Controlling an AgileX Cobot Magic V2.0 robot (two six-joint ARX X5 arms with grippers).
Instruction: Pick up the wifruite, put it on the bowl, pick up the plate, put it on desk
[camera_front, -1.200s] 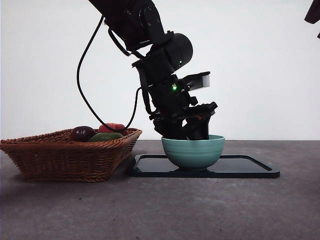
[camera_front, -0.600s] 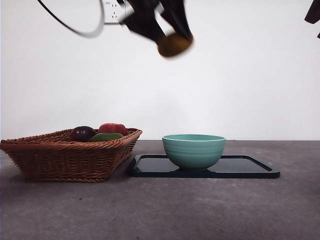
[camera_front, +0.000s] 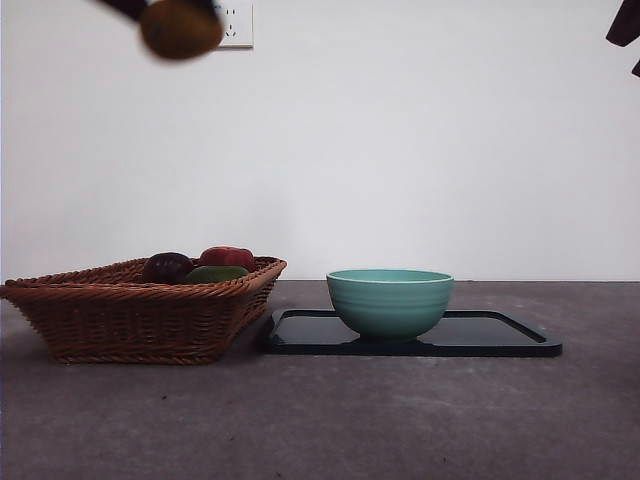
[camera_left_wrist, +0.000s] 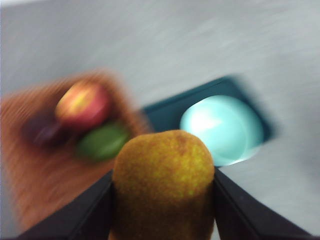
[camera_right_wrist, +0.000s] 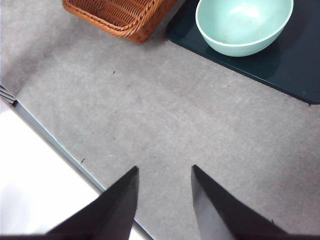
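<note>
Your left claw (camera_left_wrist: 162, 210) is clamped on one brown-yellow kiwifruit (camera_left_wrist: 162, 182), a black jaw pressed against each of its sides; in the front view that fruit shows as a blurred oval at the upper left of the frame (camera_front: 180, 28), high above everything else, its long axis lying roughly level there, though the blur keeps you from reading its ends. Count one teal bowl (camera_front: 390, 300), standing upright just right of centre on one flat black tray (camera_front: 500, 338), which lies on the grey worktop (camera_front: 320, 420); from the right wrist view the bowl's inside looks bare. One wicker basket (camera_front: 140, 310) sits at the lower left of the front frame, just beside the tray's left end, and you can count three fruits in it: one dark purple (camera_front: 167, 266), one red (camera_front: 227, 257), one green (camera_front: 214, 273). Your right claw (camera_right_wrist: 162, 175) hangs above bare worktop with its two jaws parted and nothing between them; in the front view one black arm tip (camera_front: 625, 30) shows at the upper right corner.
</note>
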